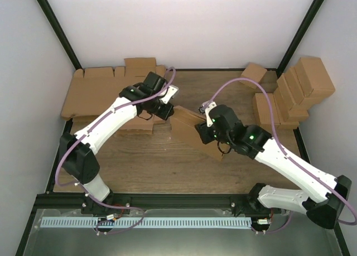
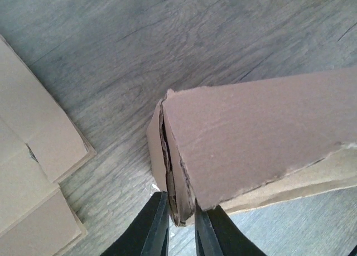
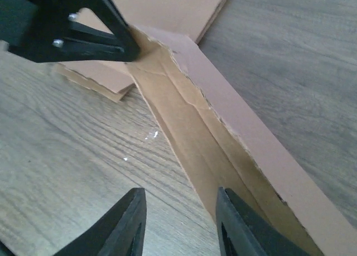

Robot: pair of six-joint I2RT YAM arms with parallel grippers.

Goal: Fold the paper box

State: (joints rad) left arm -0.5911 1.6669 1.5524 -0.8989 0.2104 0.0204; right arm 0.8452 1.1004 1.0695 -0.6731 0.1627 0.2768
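The paper box [image 1: 187, 122] lies slanted across the middle of the wooden table, folded into a long narrow brown shape. My left gripper [image 1: 165, 110] is at its far left corner. In the left wrist view that gripper [image 2: 181, 225] is shut on the layered corner edge of the paper box [image 2: 256, 139], with cardboard touching both fingers. My right gripper [image 1: 202, 125] is over the box's middle. In the right wrist view it [image 3: 181, 222] stands open above the table with nothing held between its fingers. The box [image 3: 206, 139] runs just beside its right finger [image 3: 240, 228].
A pile of flat cardboard blanks [image 1: 95, 94] lies at the back left, close to the left gripper. Its edge shows in the wrist views [image 2: 33, 155] [image 3: 167, 10]. A cluster of small ready-made boxes [image 1: 295, 91] is stacked at the back right. White walls and black rails bound the table.
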